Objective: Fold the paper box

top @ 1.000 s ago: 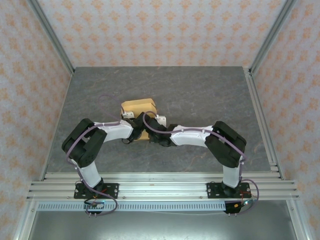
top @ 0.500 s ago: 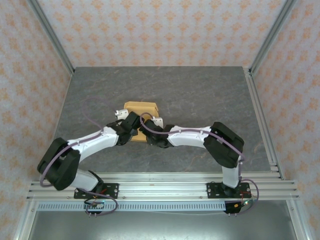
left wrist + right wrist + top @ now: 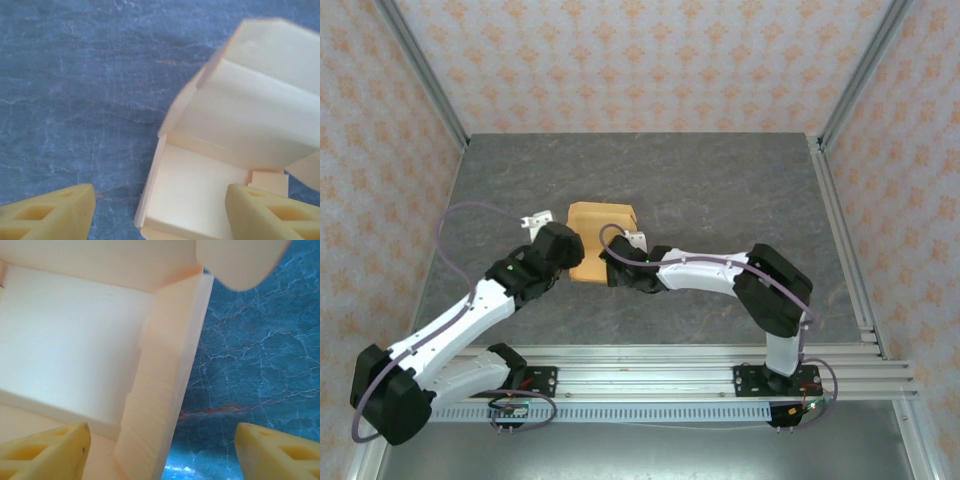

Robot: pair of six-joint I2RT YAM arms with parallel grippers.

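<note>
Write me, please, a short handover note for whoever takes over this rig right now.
Grippers: the left gripper is open and empty, over the box's left edge. The right gripper is open, with a side wall between its fingers but not clamped.
Things: the paper box sits mid-table between both grippers.
Done: the walls stand, giving a compact box shape.
Left: the lid flap stands raised and the rounded tab is free. Closing the lid and tucking the tab probably come next.
</note>
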